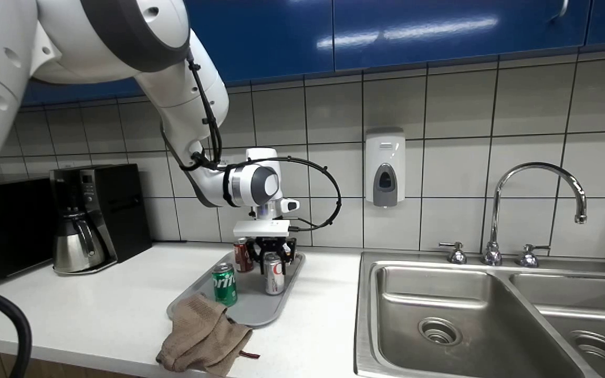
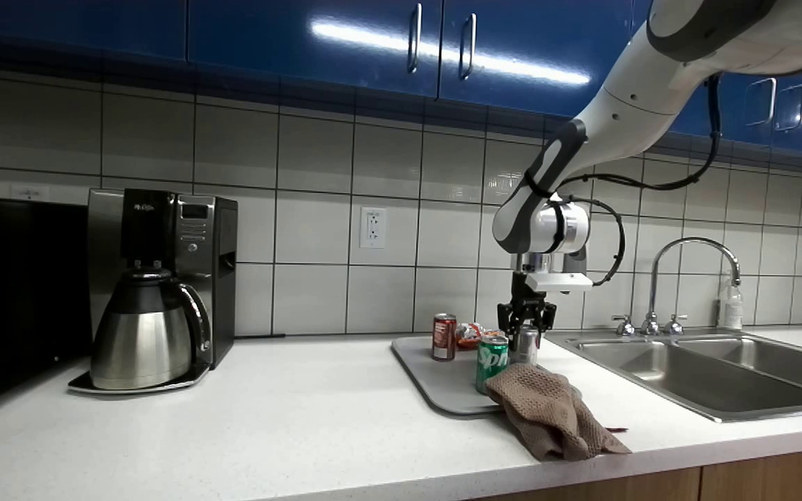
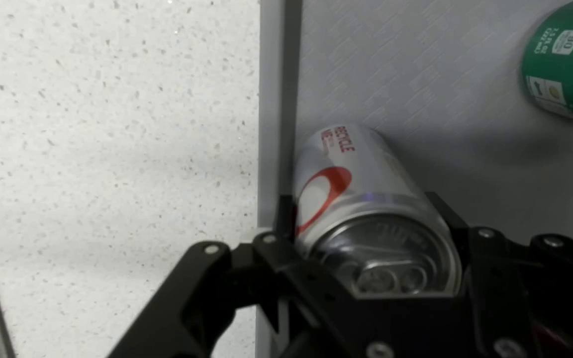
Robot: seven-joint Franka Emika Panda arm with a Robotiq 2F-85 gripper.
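Observation:
My gripper point(image 1: 273, 270) points down and is shut on a silver can with a red mark point(image 1: 274, 284). In the wrist view, one finger lies against each side of the can point(image 3: 351, 159). The can stands upright near the edge of a grey tray point(image 1: 260, 316) and seems to rest on it. A green Sprite can point(image 1: 225, 286) stands on the tray beside it and shows partly in the wrist view point(image 3: 567, 64). A dark red can point(image 2: 443, 339) and an orange and white wrapped packet point(image 2: 469, 337) are at the tray's far side.
A brown cloth point(image 1: 202, 336) lies over the tray's near corner, with a thin dark red item point(image 1: 249, 355) beside it. A steel sink point(image 1: 428, 304) with a tall faucet point(image 1: 497, 210) is on one side. A coffee maker with a steel carafe point(image 2: 143, 341) is on the other.

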